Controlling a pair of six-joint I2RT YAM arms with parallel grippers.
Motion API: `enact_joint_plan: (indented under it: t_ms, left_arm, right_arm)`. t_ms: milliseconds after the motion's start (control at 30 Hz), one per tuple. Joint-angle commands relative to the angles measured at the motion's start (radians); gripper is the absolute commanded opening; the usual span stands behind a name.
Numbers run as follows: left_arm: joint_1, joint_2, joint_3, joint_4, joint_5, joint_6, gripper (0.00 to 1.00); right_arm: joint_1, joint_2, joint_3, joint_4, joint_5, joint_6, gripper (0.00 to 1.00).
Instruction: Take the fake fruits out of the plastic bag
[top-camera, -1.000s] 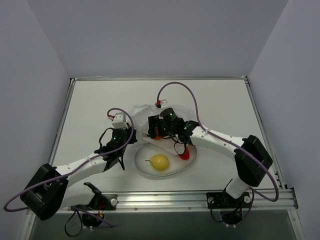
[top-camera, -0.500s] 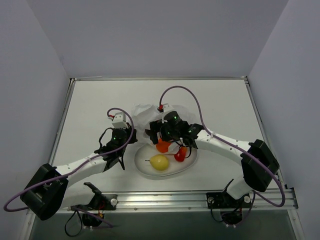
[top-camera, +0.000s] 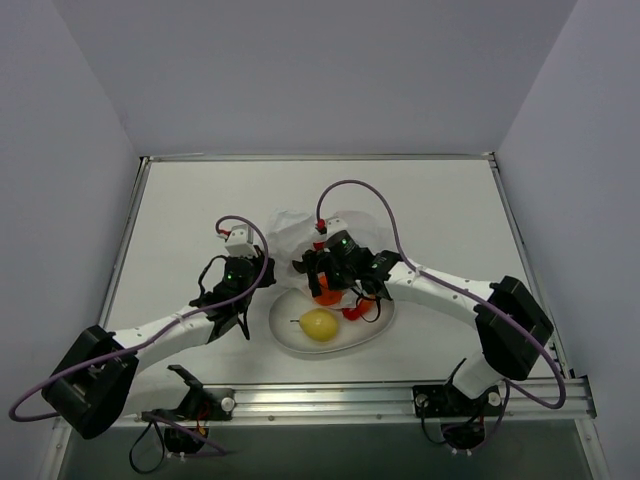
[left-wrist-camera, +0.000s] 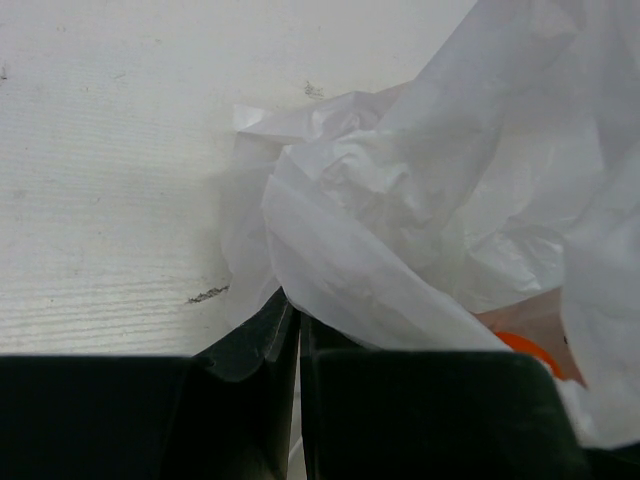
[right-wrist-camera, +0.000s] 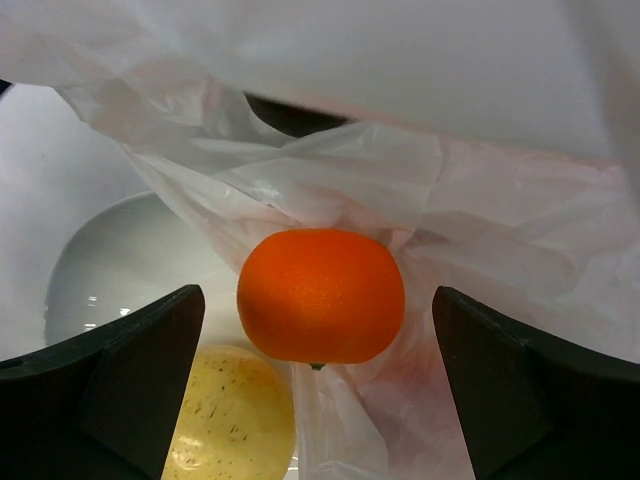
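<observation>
White table (top-camera: 180, 220): orange (right-wrist-camera: 320, 270) sits centred within spread right tool (right-wrist-camera: 318, 300), untouched, at plastic bag (left-wrist-camera: 400, 200) mouth by plate (right-wrist-camera: 110, 260) rim; left tool (left-wrist-camera: 298, 330) pressed together, pinching bag edge.

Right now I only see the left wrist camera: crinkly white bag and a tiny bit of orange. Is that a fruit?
Observer: Yes. The right wrist view shows a whole round orange lying on the plastic bag.
Operator: Is the other hand squeezing it?
Observer: No. The right gripper is wide open, with a gap on each side of the orange.
Operator: Are any fruits on a plate?
Observer: From above, a yellow pear-like fruit lies on the white oval plate.
</observation>
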Motion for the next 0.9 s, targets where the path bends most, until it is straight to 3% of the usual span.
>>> enact_joint_plan:
  t_ms: [0,167,200,267,300,433,533,733,867]
  left_arm:
    - [-0.006,-0.005,0.023,0.045,-0.001,0.004,0.02]
    - [-0.011,0.001,0.026,0.048,0.005,0.007,0.02]
    - [-0.012,0.001,0.026,0.048,0.004,0.008,0.02]
    - [-0.012,0.002,0.026,0.048,0.002,0.01,0.02]
    - [-0.014,0.002,0.026,0.05,0.001,0.01,0.02]
    - [-0.015,0.007,0.026,0.056,0.002,0.004,0.02]
    - [-0.02,0.016,0.026,0.067,0.002,-0.007,0.02]
    - [-0.02,0.053,0.027,0.105,0.022,-0.067,0.02]
    - [-0.02,0.058,0.031,0.113,0.025,-0.078,0.02]
  right_arm:
    - [0.02,0.043,0.013,-0.036,0.088,0.014,0.91]
    - [0.038,0.076,0.025,-0.033,0.09,0.014,0.8]
    - [0.043,0.073,0.025,-0.033,0.092,0.014,0.74]
    - [0.059,0.058,0.03,-0.031,0.114,0.02,0.44]
    - [0.07,0.022,0.03,-0.028,0.133,0.017,0.41]
    - [0.122,-0.082,0.031,-0.019,0.225,0.014,0.36]
    - [0.142,-0.137,0.03,-0.005,0.185,0.008,0.36]
    - [0.211,-0.133,-0.002,0.016,0.124,0.034,0.36]
    - [0.237,-0.085,-0.038,0.13,0.104,0.065,0.36]
